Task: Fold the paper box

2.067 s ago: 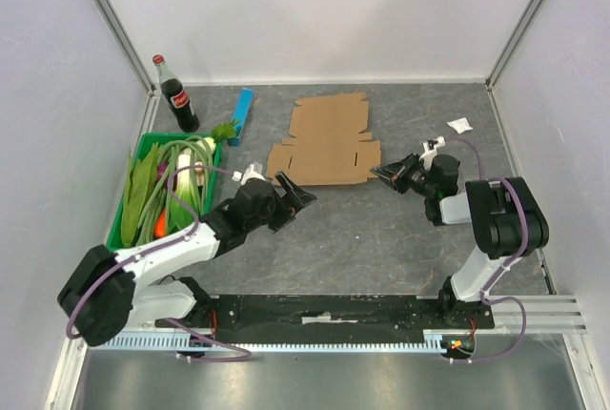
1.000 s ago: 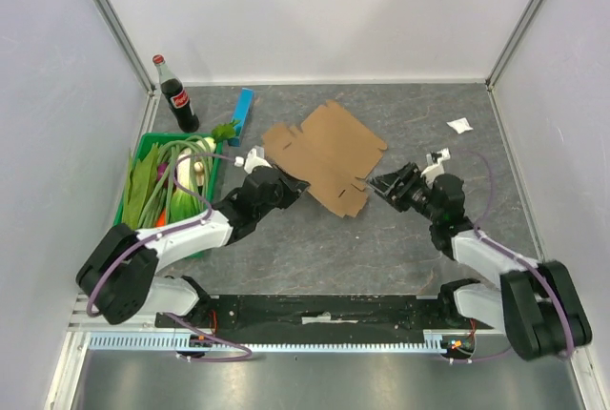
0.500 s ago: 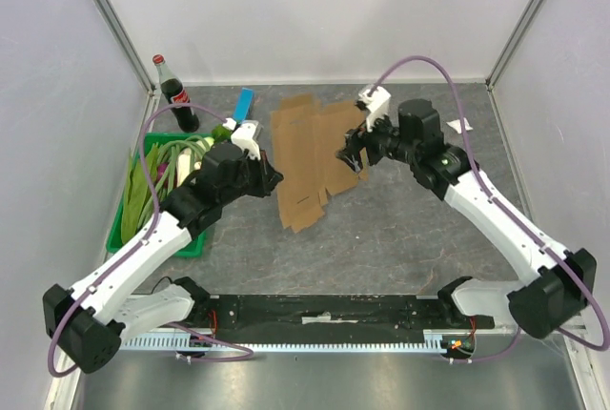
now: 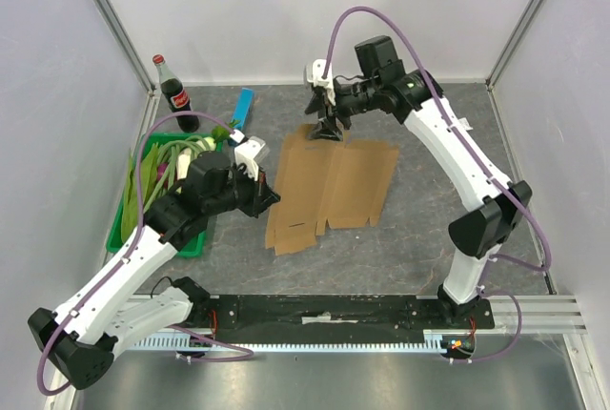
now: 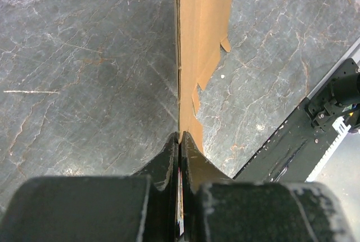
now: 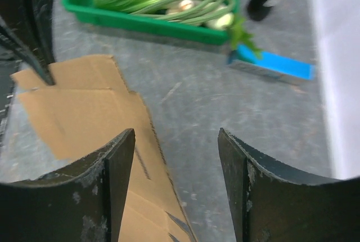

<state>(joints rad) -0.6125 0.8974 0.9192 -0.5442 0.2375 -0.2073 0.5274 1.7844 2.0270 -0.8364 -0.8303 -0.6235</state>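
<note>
Evidently nothing folded yet. Finds the paper box [image 4: 329, 186] held up off the table [image 4: 419, 229], creases and slits facing up. Pinches its left edge in the left gripper [image 5: 180, 138], jaws clamped tight on the thin card, seen edge-on from the wrist, probably to anchor the blank or lift that side along a crease. Hangs the right gripper [image 4: 329, 127] just over the far edge, fingers [image 6: 121, 157] spread wide with nothing between them and card below, likely poised to press or catch a flap. Leaves the green tray [image 6: 146, 22] of vegetables just outside the left gripper, with the blue bar [image 4: 244, 110] and cola bottle [image 4: 176, 97] beyond it, apart from the right gripper.
</note>
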